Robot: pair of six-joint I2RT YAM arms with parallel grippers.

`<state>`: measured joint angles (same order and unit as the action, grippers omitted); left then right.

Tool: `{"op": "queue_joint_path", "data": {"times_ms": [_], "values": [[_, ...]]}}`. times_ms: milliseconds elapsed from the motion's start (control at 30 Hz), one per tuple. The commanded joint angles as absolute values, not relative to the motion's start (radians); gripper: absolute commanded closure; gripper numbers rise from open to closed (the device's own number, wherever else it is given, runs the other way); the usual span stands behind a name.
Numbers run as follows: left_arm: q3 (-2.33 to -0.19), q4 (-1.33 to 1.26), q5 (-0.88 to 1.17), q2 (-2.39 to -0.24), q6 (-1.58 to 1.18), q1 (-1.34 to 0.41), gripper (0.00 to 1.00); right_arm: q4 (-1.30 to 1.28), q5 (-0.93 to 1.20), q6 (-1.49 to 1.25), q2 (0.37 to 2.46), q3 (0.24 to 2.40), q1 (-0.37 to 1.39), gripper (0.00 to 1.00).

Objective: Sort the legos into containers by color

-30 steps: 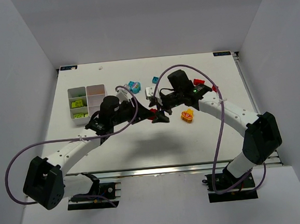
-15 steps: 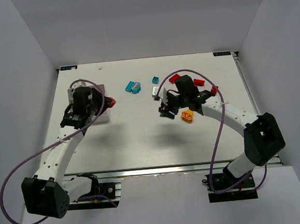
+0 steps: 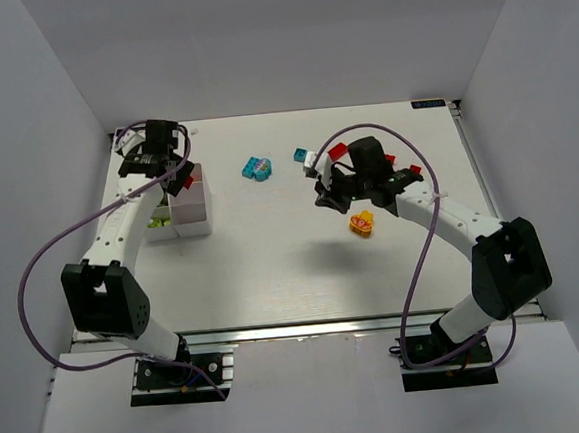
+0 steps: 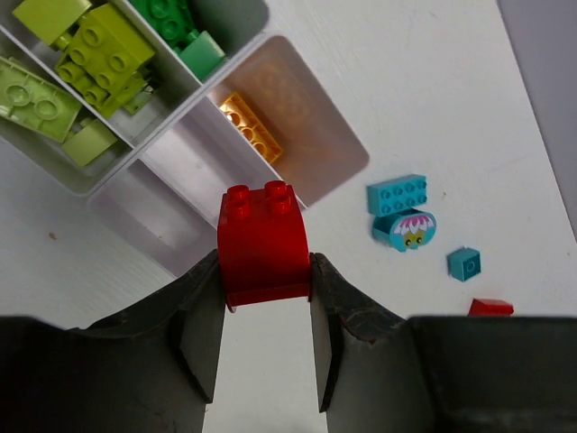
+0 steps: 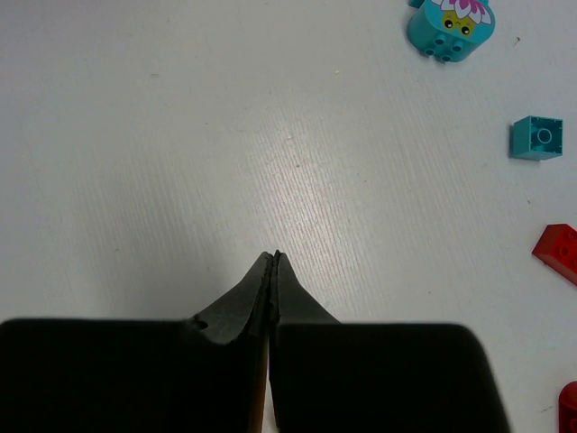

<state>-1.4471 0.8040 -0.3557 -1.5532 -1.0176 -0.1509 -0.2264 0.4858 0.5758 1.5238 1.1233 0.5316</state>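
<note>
Red brick [image 4: 263, 244] sits nearest the left wrist camera, clamped by its two sides in the left end effector [image 4: 266, 298], studs pointing away from the wrist. Below it lies the white tray [image 4: 198, 95]. From this view the brick hangs over the thin wall between a bare compartment and the one holding an orange brick [image 4: 251, 126]. Lime bricks [image 4: 90, 54] and green ones [image 4: 176, 18] fill the farther compartments.

The risk, as I judge it, is a release from here. The brick could strike the wall and tip in with the orange piece, or bounce out onto the worktop [image 4: 433, 108]. Centring over the bare compartment and lowering before letting go would guard against that.

The right end effector [image 5: 273, 271] is clenched on nothing, poised above bare worktop. Beyond it lie a cyan flower piece [image 5: 449, 25], a small cyan brick [image 5: 537, 137] and a red one [image 5: 559, 251] at the frame edge, all unsorted. Descending with fingers pressed together would only shove a brick aside.
</note>
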Motion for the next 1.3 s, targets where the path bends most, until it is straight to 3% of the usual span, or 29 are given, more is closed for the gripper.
{"op": "queue_joint_path", "data": {"times_ms": [0, 367, 600, 733, 833, 967, 1000, 1100, 1133, 1233, 1267], "values": [[-1.512, 0.936, -0.417, -1.577, -1.11, -0.127, 1.0, -0.183, 0.502, 0.552, 1.49, 1.147, 0.514, 1.0], [-1.444, 0.858, -0.356, -1.614, -1.186, -0.081, 1.0, -0.178, 0.511, 0.548, 1.485, 1.14, 0.497, 1.0], [-1.451, 0.839, -0.333, -1.664, -1.19, -0.077, 0.93, -0.181, 0.514, 0.549, 1.482, 1.138, 0.488, 1.0], [-1.454, 0.827, -0.325, -1.671, -1.192, -0.077, 0.7, -0.183, 0.522, 0.551, 1.479, 1.135, 0.48, 1.0], [-1.457, 0.825, -0.319, -1.674, -1.19, -0.075, 0.59, -0.187, 0.525, 0.552, 1.477, 1.134, 0.479, 1.0], [-1.454, 0.824, -0.316, -1.664, -1.19, -0.075, 0.33, -0.195, 0.534, 0.56, 1.473, 1.135, 0.474, 1.0], [-1.451, 0.824, -0.316, -1.661, -1.192, -0.075, 0.32, -0.199, 0.538, 0.564, 1.473, 1.135, 0.474, 0.99], [-1.445, 0.827, -0.318, -1.652, -1.193, -0.077, 0.2, -0.232, 0.558, 0.586, 1.477, 1.143, 0.466, 0.72], [-1.443, 0.828, -0.313, -1.648, -1.195, -0.075, 0.19, -0.242, 0.563, 0.592, 1.479, 1.146, 0.465, 0.57], [-1.436, 0.816, -0.299, -1.625, -1.183, -0.077, 0.19, -0.284, 0.568, 0.614, 1.483, 1.155, 0.454, 0.38], [-1.434, 0.808, -0.295, -1.615, -1.172, -0.075, 0.2, -0.291, 0.56, 0.611, 1.489, 1.158, 0.448, 0.37]]}}
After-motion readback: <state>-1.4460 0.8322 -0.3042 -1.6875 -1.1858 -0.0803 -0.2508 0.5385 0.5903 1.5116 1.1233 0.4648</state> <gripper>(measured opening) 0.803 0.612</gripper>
